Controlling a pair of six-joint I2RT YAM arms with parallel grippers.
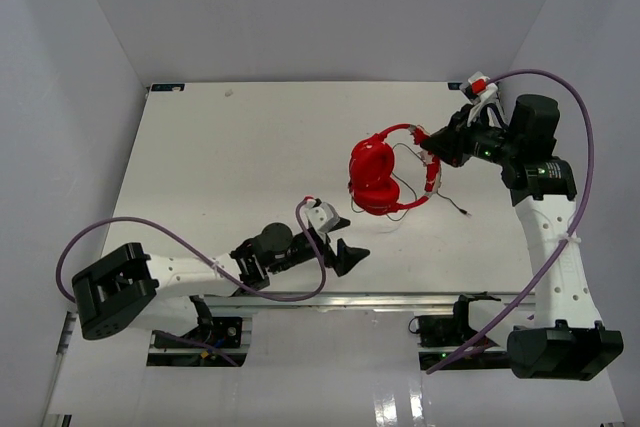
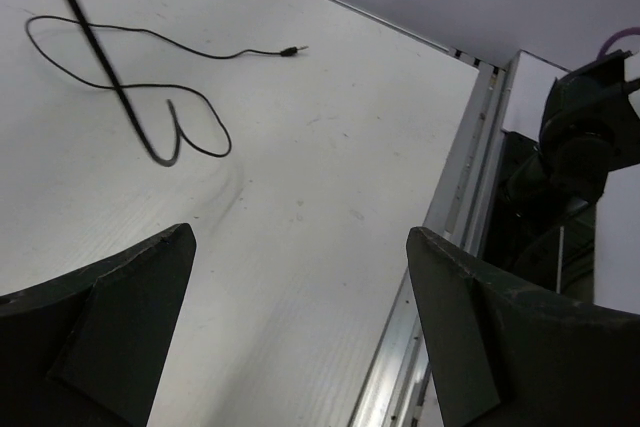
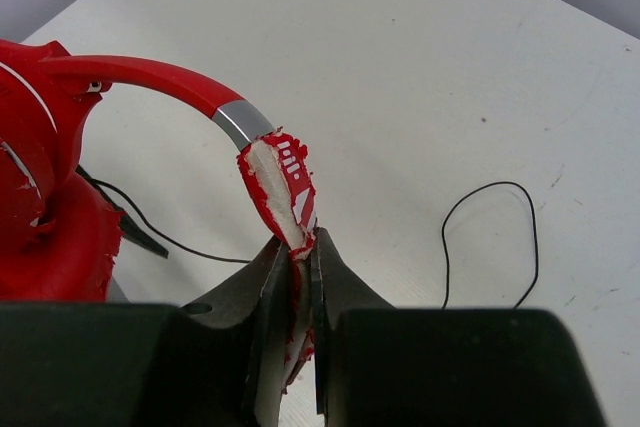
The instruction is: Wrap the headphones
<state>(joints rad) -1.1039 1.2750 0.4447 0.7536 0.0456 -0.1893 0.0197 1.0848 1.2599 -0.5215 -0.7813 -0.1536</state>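
The red headphones (image 1: 373, 177) hang above the white table (image 1: 220, 167), cups stacked at the left and the headband (image 1: 432, 175) arching right. My right gripper (image 1: 433, 150) is shut on the headband's worn, white-marked padding (image 3: 290, 182), which stands pinched between its fingertips (image 3: 300, 247). The cups (image 3: 40, 217) fill the left edge of the right wrist view. The thin dark cord (image 1: 408, 179) trails loose over the table to its plug (image 1: 468, 212). It also loops across the left wrist view, cord (image 2: 130, 87) and plug (image 2: 291, 49). My left gripper (image 1: 349, 241) is open and empty, well short of the headphones.
An aluminium rail (image 1: 400, 299) runs along the table's near edge and shows again as the rail (image 2: 445, 237) beside my left fingers. Purple robot cables (image 1: 585, 167) loop off both arms. White walls (image 1: 90, 67) close in the table on three sides.
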